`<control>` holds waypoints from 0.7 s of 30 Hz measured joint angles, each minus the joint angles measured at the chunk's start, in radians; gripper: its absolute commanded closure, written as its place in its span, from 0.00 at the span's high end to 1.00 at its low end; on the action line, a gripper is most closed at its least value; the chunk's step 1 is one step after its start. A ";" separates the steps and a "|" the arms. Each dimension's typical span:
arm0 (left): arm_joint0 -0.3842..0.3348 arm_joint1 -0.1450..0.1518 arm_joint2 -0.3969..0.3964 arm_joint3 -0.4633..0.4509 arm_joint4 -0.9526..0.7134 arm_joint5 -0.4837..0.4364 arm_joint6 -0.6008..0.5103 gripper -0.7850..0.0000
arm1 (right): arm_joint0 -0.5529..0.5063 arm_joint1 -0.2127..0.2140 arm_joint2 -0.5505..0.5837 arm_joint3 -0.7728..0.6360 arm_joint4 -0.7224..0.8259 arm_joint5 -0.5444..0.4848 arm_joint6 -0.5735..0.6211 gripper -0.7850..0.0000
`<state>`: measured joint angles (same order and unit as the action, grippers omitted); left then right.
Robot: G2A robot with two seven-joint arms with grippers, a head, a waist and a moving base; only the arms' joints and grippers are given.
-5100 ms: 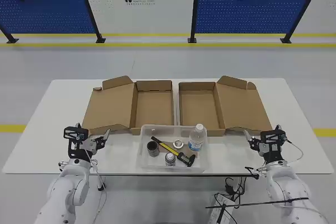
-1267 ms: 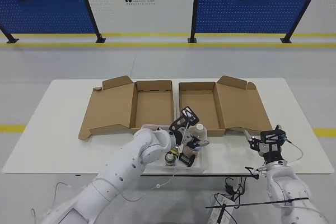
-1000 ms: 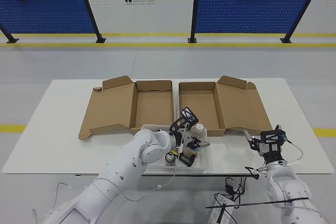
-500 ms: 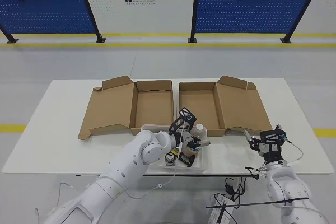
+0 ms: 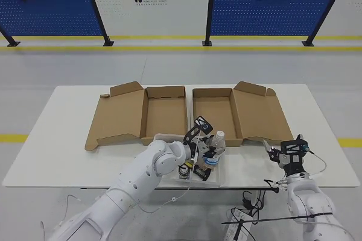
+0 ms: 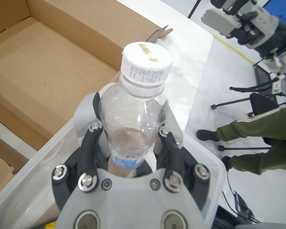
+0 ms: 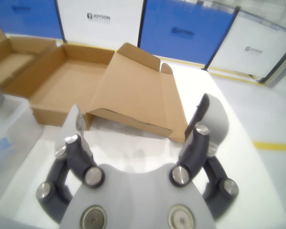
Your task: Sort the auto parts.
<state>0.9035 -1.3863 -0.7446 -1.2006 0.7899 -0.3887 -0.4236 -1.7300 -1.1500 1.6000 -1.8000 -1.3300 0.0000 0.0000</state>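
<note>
Left pincer (image 6: 130,117) pinches the bottle (image 6: 135,91) just below its neck. The plastic looks thin, smooth and crushable, so gentle pressure seems wise. Right pincer (image 7: 139,107) is spread, holding nothing.

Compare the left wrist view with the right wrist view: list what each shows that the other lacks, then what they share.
Left wrist view adds: the left tool shut on a clear, white-capped bottle, held over the bin.
Right wrist view adds: more of the left cardboard box, open, and more of the blue fence panels behind the table.
Shared: the right cardboard box, the bin's rim, the table, and the right tool, open, seen farther off from the left wrist.
</note>
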 measured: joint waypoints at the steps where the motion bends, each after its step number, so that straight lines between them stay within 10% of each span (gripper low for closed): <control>1: 0.001 0.000 0.000 0.000 0.002 0.000 0.001 0.00 | 0.000 0.000 0.000 0.000 0.000 0.000 0.000 1.00; 21: 0.138 0.051 -0.170 -0.294 0.053 0.023 0.022 0.00 | 0.000 0.000 0.000 0.000 0.000 0.000 0.000 1.00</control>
<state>1.0417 -1.3353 -0.9150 -1.4950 0.8426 -0.3653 -0.4014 -1.7300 -1.1500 1.6000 -1.8000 -1.3300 0.0000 0.0000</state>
